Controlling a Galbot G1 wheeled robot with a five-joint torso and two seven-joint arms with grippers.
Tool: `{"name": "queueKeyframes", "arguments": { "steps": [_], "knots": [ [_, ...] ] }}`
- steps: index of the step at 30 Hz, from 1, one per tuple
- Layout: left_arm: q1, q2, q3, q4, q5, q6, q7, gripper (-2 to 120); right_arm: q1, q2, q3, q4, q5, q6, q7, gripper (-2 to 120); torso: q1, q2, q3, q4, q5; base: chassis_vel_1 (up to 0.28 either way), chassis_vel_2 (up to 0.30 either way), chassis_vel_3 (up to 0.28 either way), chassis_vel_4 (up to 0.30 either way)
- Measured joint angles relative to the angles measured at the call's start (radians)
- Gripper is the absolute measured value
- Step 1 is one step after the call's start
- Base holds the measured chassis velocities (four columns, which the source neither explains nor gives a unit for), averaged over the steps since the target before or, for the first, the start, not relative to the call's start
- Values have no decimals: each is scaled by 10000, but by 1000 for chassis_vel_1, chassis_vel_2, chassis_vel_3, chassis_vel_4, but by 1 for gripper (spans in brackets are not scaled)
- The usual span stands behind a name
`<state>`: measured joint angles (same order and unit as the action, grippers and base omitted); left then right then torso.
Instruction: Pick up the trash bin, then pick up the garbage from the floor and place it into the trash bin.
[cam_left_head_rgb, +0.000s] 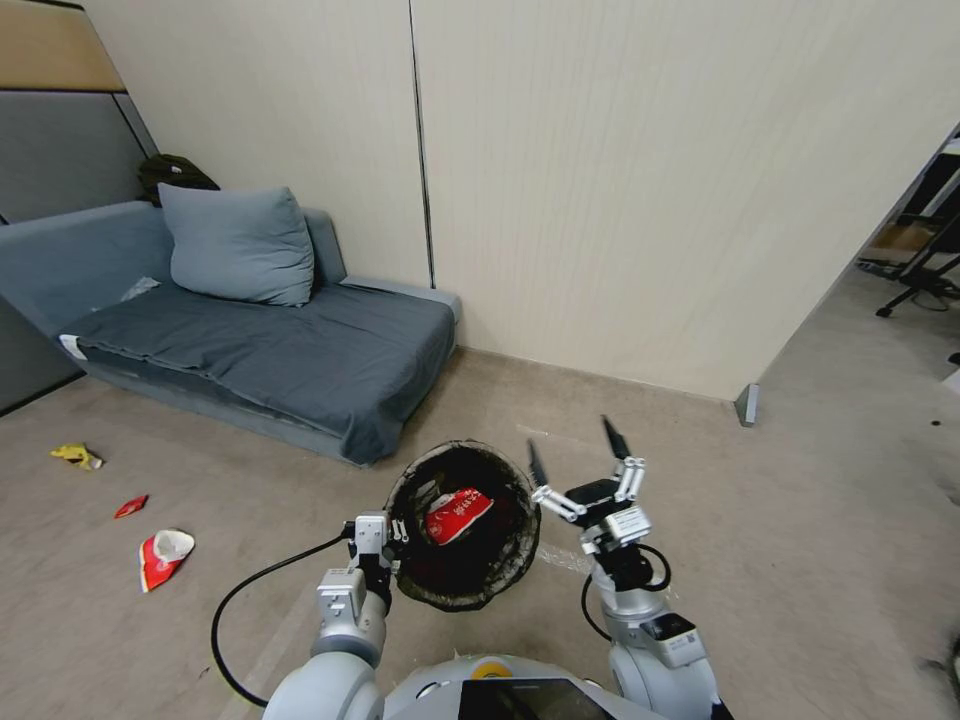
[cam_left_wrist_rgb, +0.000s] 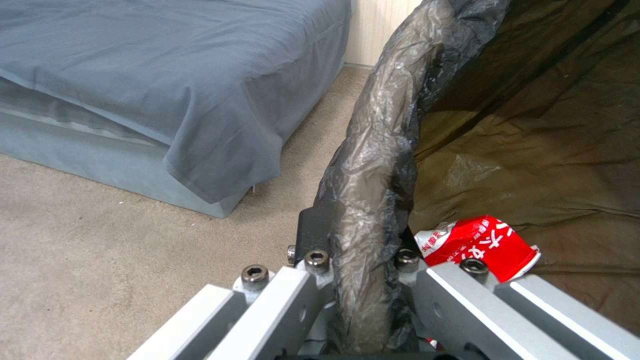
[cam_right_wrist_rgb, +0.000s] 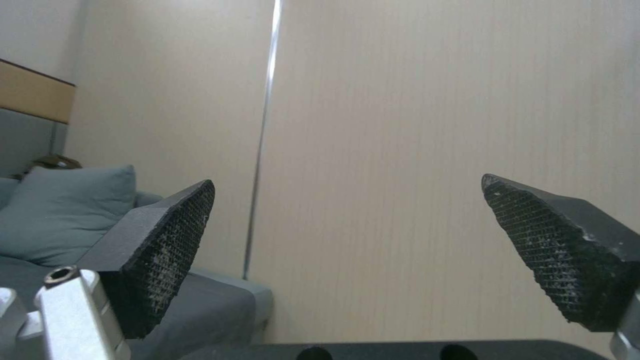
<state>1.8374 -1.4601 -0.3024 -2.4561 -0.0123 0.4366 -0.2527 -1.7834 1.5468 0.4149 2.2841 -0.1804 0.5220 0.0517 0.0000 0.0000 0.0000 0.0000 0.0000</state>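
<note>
The bin (cam_left_head_rgb: 463, 525), a red wrapper (cam_left_head_rgb: 457, 515) inside, is clamped at its nine-o'clock rim by the left pincer (cam_left_head_rgb: 392, 533); the right pincer (cam_left_head_rgb: 575, 455) is held apart at three o'clock.

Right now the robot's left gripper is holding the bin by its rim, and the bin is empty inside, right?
Not quite. The left gripper does hold the trash bin by its rim, but the bin isn't empty: a red-and-white wrapper lies inside it. The left wrist view shows it best.
</note>
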Motion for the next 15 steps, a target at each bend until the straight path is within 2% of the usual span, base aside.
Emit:
{"name": "queueKeyframes", "arguments": {
  "steps": [6, 15],
  "knots": [
    [-6, 27, -151, -7, -83, -95, -47, 0, -420, 137, 53, -439, -194, 331, 432, 100, 0, 0, 0, 0, 0, 0, 0, 0, 0],
    [35, 28, -253, -62, -150, -247, -103, 0, -627, 224, 191, -967, -185, 720, 530, 100, 0, 0, 0, 0, 0, 0, 0, 0, 0]
  ]
}}
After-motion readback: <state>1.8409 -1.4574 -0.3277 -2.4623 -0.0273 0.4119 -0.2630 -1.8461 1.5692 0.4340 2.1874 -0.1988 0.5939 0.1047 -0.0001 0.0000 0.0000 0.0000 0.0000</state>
